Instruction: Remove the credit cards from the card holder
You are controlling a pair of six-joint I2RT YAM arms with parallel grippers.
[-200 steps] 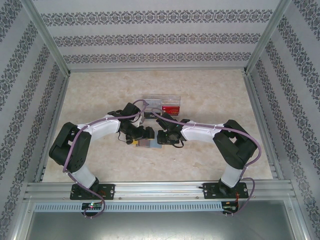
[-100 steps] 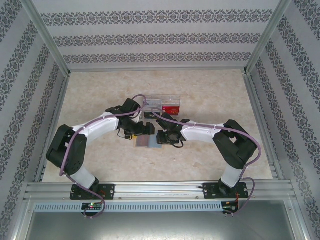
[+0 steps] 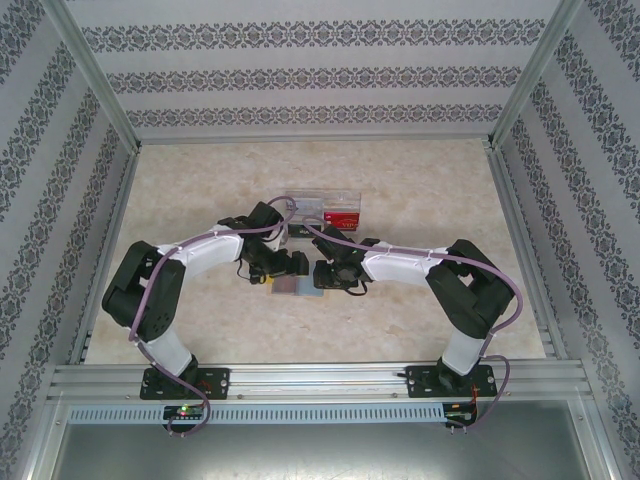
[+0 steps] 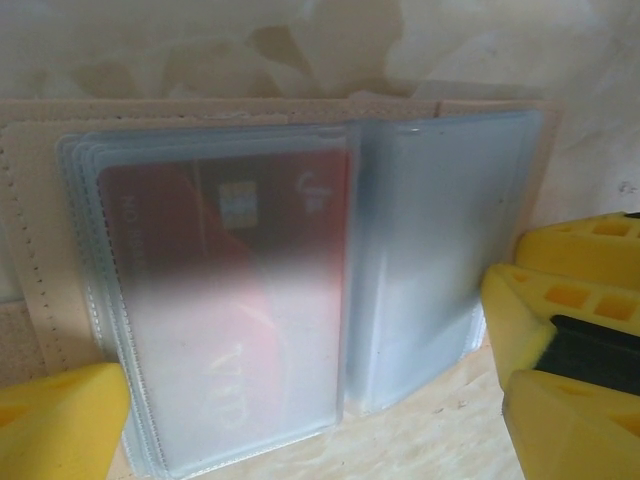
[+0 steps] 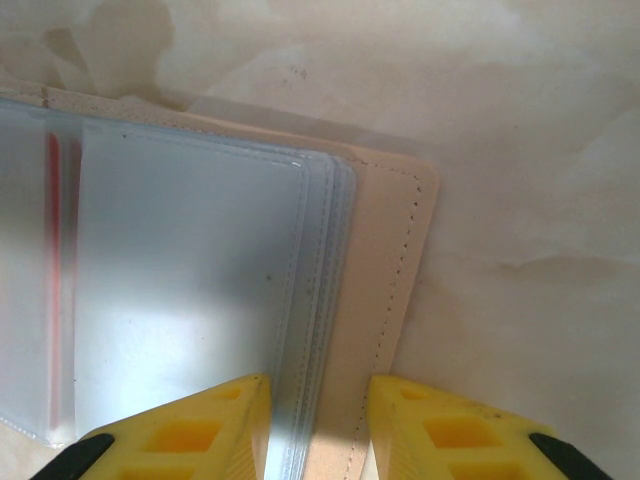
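The card holder (image 3: 293, 286) lies open and flat on the table between my two grippers. In the left wrist view its tan cover (image 4: 28, 250) frames a stack of clear sleeves. A red credit card (image 4: 230, 260) sits inside the left-hand sleeves, and the right-hand sleeves look empty. My left gripper (image 3: 274, 270) hangs low over the holder's left half, open wide (image 4: 310, 415), holding nothing. My right gripper (image 3: 323, 277) stands open (image 5: 318, 440), its fingers (image 5: 200, 430) straddling the sleeve edges and tan border (image 5: 385, 260). A sliver of the red card (image 5: 52, 250) shows through the sleeves.
A clear plastic tray (image 3: 308, 200) stands just behind the holder, with a flat red thing (image 3: 342, 216) at its right end. Patterned walls close in the table on three sides. Bare marbled tabletop lies left, right and in front of the arms.
My left gripper has shifted only slightly over the holder's left half. The right arm has stayed where it was.
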